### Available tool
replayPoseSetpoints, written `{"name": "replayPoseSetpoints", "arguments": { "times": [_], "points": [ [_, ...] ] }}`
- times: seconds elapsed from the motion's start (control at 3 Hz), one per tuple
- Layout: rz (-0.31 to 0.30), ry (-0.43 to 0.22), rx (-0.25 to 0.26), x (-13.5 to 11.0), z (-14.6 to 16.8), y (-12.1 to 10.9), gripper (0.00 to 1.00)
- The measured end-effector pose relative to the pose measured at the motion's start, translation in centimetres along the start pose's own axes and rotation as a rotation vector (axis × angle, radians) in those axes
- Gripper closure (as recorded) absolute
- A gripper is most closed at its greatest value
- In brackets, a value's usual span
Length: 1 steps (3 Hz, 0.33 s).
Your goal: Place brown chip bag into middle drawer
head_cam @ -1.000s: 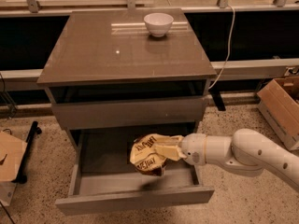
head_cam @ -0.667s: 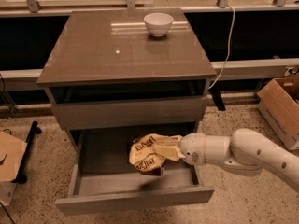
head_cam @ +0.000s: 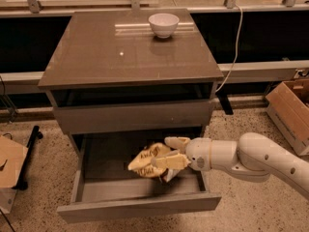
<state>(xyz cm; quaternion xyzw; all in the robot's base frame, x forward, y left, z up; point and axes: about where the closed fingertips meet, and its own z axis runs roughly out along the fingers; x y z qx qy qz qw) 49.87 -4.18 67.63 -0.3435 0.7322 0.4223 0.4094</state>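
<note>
The brown chip bag [head_cam: 148, 161], crinkly with a pale yellow end and dark lettering, hangs over the right half of the open middle drawer [head_cam: 111, 187]. My gripper [head_cam: 170, 153] reaches in from the right on a white arm and is open at the bag's right end, one finger above it and one below. The bag is slightly above the drawer's grey floor, tilted down to the left. The drawer is pulled out toward the camera, below the shut upper drawer front [head_cam: 133, 116].
A small white bowl [head_cam: 163, 24] stands at the back of the cabinet top [head_cam: 120, 52]. A cardboard box [head_cam: 292, 112] is on the floor at the right, another cardboard piece [head_cam: 10, 161] at the left. A white cable [head_cam: 235, 42] hangs behind the cabinet.
The bag and gripper have shifted slightly left and down inside the drawer. The gripper has opened.
</note>
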Motion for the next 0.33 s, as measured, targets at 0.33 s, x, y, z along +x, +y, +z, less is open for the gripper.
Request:
{"name": "replayPoseSetpoints", "arguments": {
  "times": [0.33],
  "points": [
    [0.0,0.0,-0.002,-0.01,0.07,0.05,0.0]
  ]
}}
